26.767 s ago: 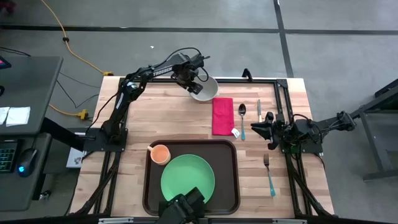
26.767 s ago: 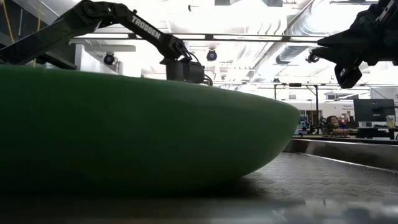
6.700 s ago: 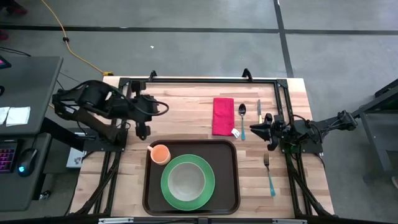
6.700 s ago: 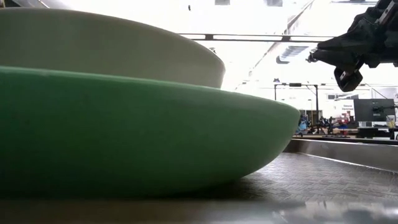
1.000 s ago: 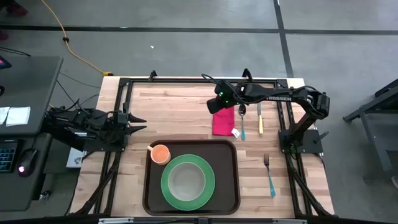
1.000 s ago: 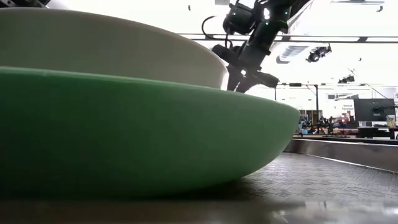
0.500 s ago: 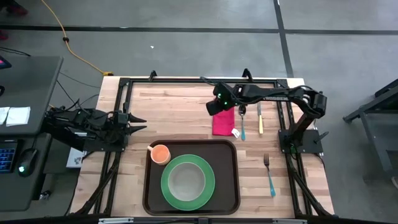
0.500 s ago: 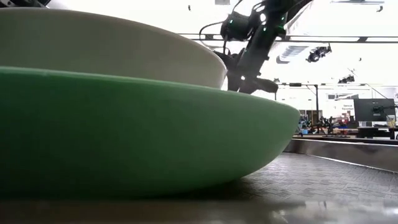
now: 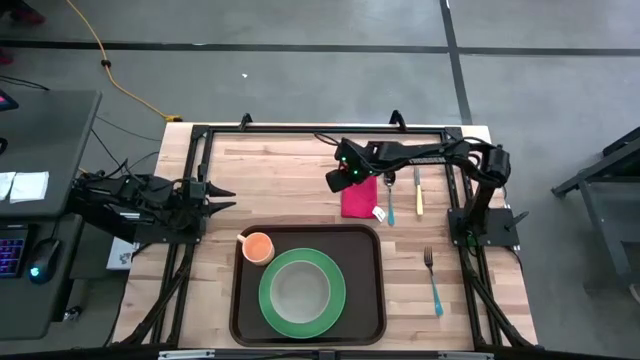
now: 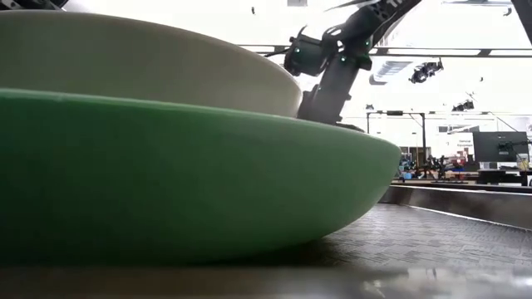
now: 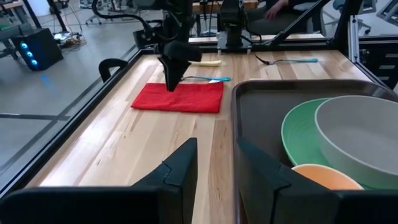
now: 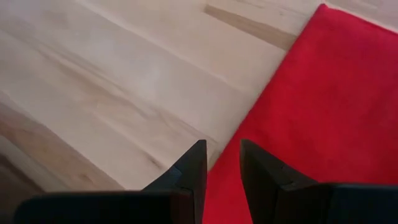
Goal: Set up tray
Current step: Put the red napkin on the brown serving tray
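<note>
The dark brown tray (image 9: 372,262) lies at the table's near middle. On it are a green plate (image 9: 270,300) with a pale bowl (image 9: 300,290) in it and an orange cup (image 9: 258,246). A red napkin (image 9: 360,198) lies flat on the wood beyond the tray. My right gripper (image 9: 335,181) slants down at the napkin's left long edge, open by a narrow gap. One fingertip is over wood and the other over cloth (image 12: 217,165). My left gripper (image 9: 222,196) waits open at the table's left edge, holding nothing (image 11: 214,165). My right gripper's fingertips (image 12: 193,165) stand astride the napkin's left long edge (image 12: 231,132). They slant down from the table's right. Whether they touch the cloth or the wood, I cannot tell.
A spoon (image 9: 390,196) and a yellow-handled knife (image 9: 418,192) lie right of the napkin. A fork (image 9: 432,276) lies right of the tray. A black metal frame (image 9: 320,128) runs along the table's edges. Bare wood lies left of the napkin.
My right gripper has sunk and gone a little toward the table's left and far side. It has come down from right of the napkin to its left edge. The napkin lies as before.
</note>
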You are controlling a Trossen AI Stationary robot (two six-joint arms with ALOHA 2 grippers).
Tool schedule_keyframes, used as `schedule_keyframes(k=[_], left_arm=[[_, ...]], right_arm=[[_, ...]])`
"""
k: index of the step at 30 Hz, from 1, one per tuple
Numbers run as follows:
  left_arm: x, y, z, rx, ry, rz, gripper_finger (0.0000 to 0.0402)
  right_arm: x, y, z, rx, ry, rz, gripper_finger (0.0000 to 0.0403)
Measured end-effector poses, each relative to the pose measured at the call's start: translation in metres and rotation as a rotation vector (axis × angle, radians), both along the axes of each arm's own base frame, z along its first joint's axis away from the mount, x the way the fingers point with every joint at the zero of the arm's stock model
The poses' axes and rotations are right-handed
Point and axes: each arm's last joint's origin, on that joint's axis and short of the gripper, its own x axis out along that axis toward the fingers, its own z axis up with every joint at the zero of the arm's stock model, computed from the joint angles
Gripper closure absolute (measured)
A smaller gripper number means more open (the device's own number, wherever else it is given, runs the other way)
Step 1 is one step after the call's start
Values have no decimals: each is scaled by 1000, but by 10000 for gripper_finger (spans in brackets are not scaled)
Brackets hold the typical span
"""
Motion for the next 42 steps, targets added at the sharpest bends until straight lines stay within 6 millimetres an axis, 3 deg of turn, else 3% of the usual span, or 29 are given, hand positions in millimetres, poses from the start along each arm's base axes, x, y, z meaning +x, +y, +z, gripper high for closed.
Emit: schedule_keyframes(k=[13,29,42], left_arm=[[0,0,0,6,5,4,266],[-1,0,-3,12,28,5,266],[-1,0,-3,12,28,5,266]], right_arm=[[8,-4,-32,32,62,9,329],[7,-8,-36,19,77,-13,329],[13,-9,-56,60,103,-2,329]])
